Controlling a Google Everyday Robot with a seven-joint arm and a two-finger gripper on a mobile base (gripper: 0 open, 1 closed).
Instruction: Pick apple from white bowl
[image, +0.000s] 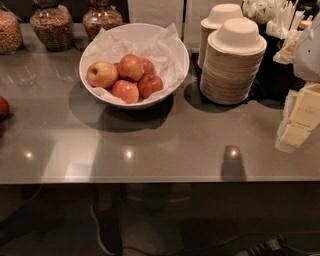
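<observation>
Apple (131, 67) sat atop the fruit pile in white bowl (150, 103), touching a yellower apple (102, 74) on its left. Bowl stood on worktop (150, 145), near stacked beige bowls (235, 65). Tool (301, 119) was at the right edge, well apart from the bowl; how far open, couldn't tell.

Five apples (131, 67) in one bowl (145, 103); one gripper (298, 122), right
</observation>
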